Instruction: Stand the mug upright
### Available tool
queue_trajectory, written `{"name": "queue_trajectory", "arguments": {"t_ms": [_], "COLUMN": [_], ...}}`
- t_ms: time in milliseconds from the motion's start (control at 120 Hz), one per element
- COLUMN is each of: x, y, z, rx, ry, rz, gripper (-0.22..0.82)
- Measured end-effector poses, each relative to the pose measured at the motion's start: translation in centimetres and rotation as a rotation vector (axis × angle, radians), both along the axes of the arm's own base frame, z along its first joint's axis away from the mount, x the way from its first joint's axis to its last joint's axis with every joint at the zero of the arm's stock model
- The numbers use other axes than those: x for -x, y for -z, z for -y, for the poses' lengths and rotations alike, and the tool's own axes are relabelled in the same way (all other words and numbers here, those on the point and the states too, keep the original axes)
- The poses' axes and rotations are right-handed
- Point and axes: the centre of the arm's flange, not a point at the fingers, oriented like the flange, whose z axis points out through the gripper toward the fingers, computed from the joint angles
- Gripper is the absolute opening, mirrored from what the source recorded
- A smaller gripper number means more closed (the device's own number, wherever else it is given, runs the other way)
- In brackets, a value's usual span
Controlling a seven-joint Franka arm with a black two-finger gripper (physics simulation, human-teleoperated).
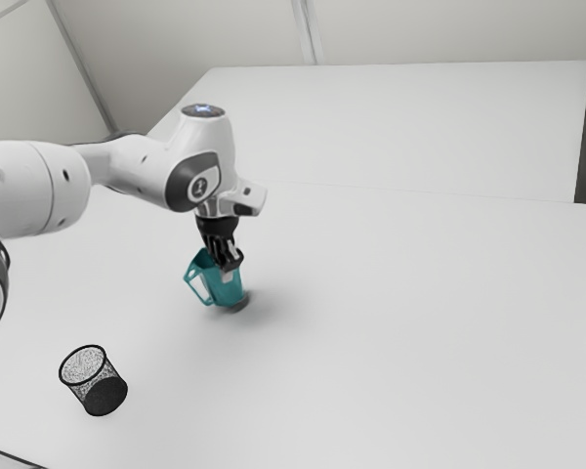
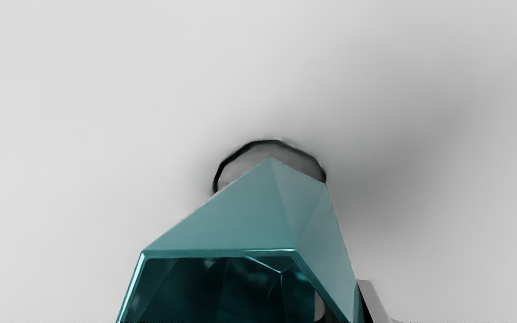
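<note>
Your pincer (image 1: 229, 270) is clenched on the wall of the teal mug (image 1: 232, 291), pointing down at it from above. In the wrist view you can see one finger (image 2: 370, 298) along the mug's outside and part of the other inside the mouth, with the wall between them. The mug is close to upright, mouth up, its round grey foot (image 2: 240, 168) down at the tabletop (image 1: 420, 322); you can't tell whether it bears its full weight there. Its handle (image 1: 188, 275) points to the exterior view's left. Farther out, well apart from the mug and nearer that camera, you have a black mesh cup (image 1: 96, 383) standing with its mouth up. Beyond the tabletop are pale walls (image 1: 449, 29).
</note>
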Motion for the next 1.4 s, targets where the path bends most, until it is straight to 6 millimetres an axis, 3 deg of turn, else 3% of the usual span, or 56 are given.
{"name": "queue_trajectory", "arguments": {"t_ms": [208, 400, 525, 700, 817, 958, 1067, 1250, 1358, 1400], "x": [0.1, -0.1, -0.2, 0.0, -0.1, -0.4, -1.3, -3.3, -3.4, -3.2], "y": [0.4, 2.7, 3.0, 3.1, 2.3, -1.3, -5.8, -16.1, -22.5, -24.1], "z": [1.0, 0.7, 0.8, 0.9, 1.1, 0.6, 0.2, -0.3, -1.2, -1.2], "rx": [-0.051, -0.063, -0.062, -0.053, -0.047, -0.023, -0.002, 0.005, 0.002, 0.003], "ry": [-0.017, -0.073, -0.1, -0.126, -0.136, -0.158, -0.177, -0.206, -0.238, -0.243], "rz": [0.021, 0.01, 0.019, 0.022, 0.04, 0.102, 0.174, 0.28, 0.323, 0.323], "gripper": [-0.18, -0.18, -0.17, 0.21, 0.38, 0.49, 0.53, 0.57, 0.59, 0.59]}}
